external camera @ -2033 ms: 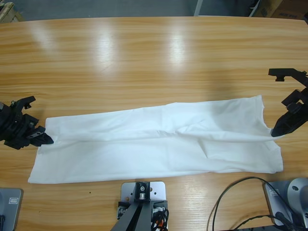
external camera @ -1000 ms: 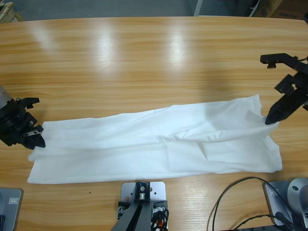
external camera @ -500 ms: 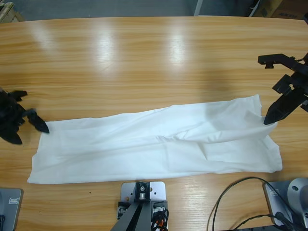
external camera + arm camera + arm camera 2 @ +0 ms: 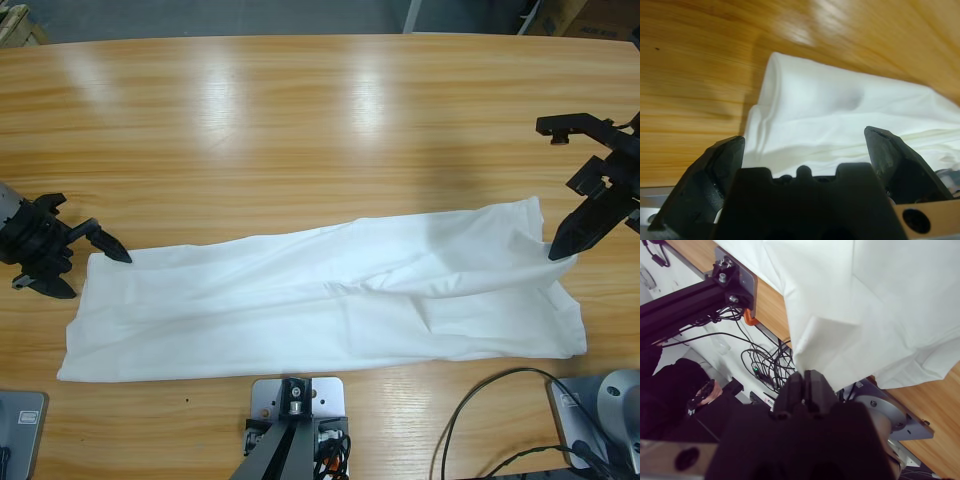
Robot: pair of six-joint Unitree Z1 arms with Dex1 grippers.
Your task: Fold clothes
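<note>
White T-shirt (image 4: 320,295) folded into long band, flat across near part of wooden table (image 4: 300,130). Left gripper (image 4: 88,268) released, jaws spread at band's left end. Right gripper (image 4: 562,250) clenched on band's right edge, lifting it slightly.

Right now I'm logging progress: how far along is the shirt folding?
Done: the T-shirt lies as a long folded strip on the table. In hand: the right gripper pinches its end; the left gripper is open at the opposite end. Left: folding the strip's ends together.
</note>
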